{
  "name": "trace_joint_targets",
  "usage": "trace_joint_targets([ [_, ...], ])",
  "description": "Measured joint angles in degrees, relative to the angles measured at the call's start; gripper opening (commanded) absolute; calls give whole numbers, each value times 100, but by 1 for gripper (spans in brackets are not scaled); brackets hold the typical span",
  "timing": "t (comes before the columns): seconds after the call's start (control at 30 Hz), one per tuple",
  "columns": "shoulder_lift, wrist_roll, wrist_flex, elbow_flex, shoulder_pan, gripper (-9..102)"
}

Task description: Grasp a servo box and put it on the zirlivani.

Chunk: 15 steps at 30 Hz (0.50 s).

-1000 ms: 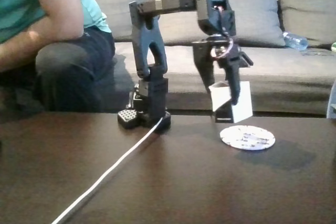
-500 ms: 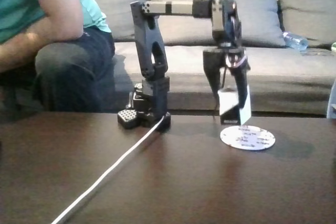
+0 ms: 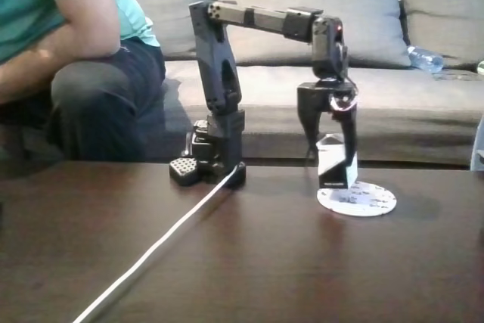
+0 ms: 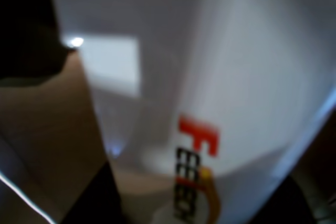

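Now servo box [image 3: 335, 160] (lower than before) nears zirlivani [image 3: 364, 200].

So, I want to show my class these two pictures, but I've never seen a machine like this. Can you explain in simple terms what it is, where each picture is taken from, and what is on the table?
The dark machine is a small robot arm bolted to a dark wooden table. Its two-finger gripper is shut on a small white box, the servo box, whose bottom edge sits at, or just above, a flat white disc; contact cannot be told. A white cable runs from the arm's base towards the camera. That picture comes from a camera standing at table height. A seated person and a grey sofa are behind. The blurry picture comes from a camera on the arm's wrist: it sees the box very close.
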Motion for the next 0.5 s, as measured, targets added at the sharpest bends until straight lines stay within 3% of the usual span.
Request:
trace_joint_targets([
  [0.5, -861, 9, -475, -44, -97, 9],
])
